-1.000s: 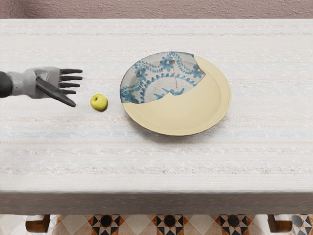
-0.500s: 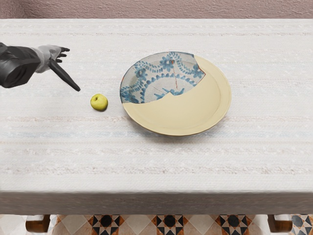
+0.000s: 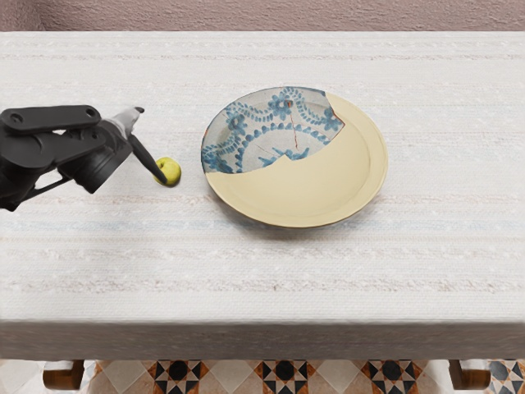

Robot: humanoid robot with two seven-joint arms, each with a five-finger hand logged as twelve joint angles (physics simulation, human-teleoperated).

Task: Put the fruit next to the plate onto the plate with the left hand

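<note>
Since the frame half a second earlier, the left arm has dropped and swung toward the plate (image 3: 373,176). Its dark forearm now lies lower on the plate's left side, and the left robot hand (image 3: 131,131) has closed in on the fruit (image 3: 171,169). The fruit and plate have not shifted.

Findings at this moment:

1. Fruit: small, yellow-green and round. It rests on the counter (image 3: 328,271) just left of the plate, close to the rim but apart from it. It is not on the plate.

2. Left robot hand: it sits left of the plate, at the fruit's far-left side, with the wrist and forearm trailing away from the plate toward the picture's left edge. A thin dark part of the robot hand slants down across the fruit's left edge and hides that portion. Contact between the two cannot be confirmed from this view. The bulky wrist blocks most of the robot hand, so I cannot tell whether it is wide, narrow or holding anything.

3. Plate: round and cream-coloured, with a blue patterned area across its upper-left part, the side nearest the fruit. It lies flat on the counter with nothing on it.

4. Counter: pale, with faint horizontal bands.
</note>
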